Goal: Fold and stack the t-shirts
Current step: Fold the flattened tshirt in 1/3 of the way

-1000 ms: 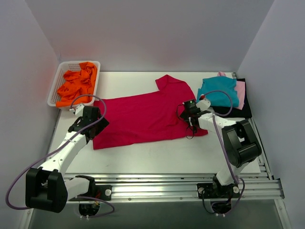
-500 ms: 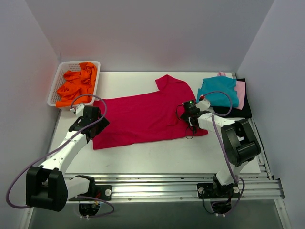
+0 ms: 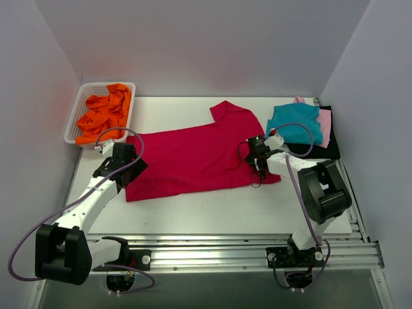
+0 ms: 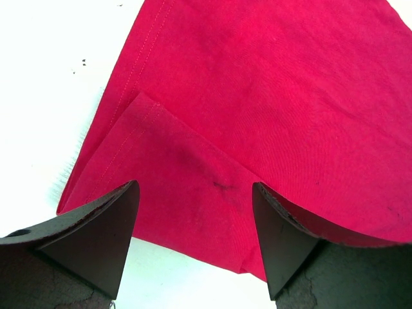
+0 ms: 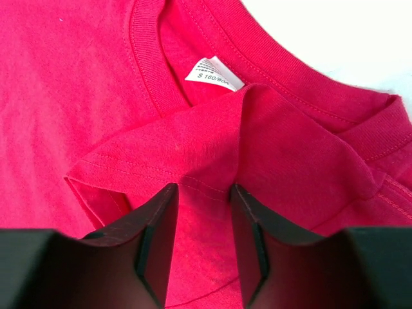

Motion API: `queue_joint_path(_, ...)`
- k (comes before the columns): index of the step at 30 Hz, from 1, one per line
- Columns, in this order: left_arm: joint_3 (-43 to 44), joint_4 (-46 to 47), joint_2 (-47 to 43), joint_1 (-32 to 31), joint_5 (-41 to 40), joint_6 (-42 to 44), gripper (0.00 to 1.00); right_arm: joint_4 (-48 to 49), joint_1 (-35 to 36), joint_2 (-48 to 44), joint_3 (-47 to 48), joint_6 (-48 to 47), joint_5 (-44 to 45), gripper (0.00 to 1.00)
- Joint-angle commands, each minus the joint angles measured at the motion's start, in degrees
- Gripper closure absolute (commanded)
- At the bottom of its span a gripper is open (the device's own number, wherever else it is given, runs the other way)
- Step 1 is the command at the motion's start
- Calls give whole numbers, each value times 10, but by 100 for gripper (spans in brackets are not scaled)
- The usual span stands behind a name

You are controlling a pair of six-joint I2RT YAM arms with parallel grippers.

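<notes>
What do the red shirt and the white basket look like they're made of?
Red shirt: soft matte knit cloth, probably cotton, judging by ribbed collar, stitched hems and limp folds. Basket: likely rigid white plastic, given its open lattice walls.

1. The spread t-shirt lies flat across the middle of the desk, one sleeve reaching toward the upper centre of the frame.
2. The basket stands at the upper left, just beyond the shirt's left end, with a crumpled t-shirt in it.
3. At the upper right, just beside the spread t-shirt, the top t-shirt lies on the middle t-shirt, which lies on the bottom t-shirt.
4. The left claw is over the shirt's lower-left corner, above a turned-over hem.
5. The right claw is at the shirt's right end, before the collar, with a raised fold between its fingers.
</notes>
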Motion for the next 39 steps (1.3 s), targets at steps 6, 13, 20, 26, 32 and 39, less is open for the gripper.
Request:
queue_joint_path(6,-3,22,1,-2,-2,-1,20,-3,4,16,1,9,11,83)
queue_joint_path(13,-3,24,5,-3,-1,-1,20,-5,3,23,5,8,11,100)
queue_joint_path(20,-4,25,5,-2,2,0,20,-35,-1,13,41,11,16,100)
queue_joint_path(26,-3,27,5,-2,8,0,20,-68,-10,26,116,15,22,100)
queue_joint_path(32,-3,25,3,-2,8,1,20,-108,-21,90,213,33,36,48)
queue_joint_path(39,-3,18,-3,-2,3,2,20,-136,-29,138,285,39,75,4)
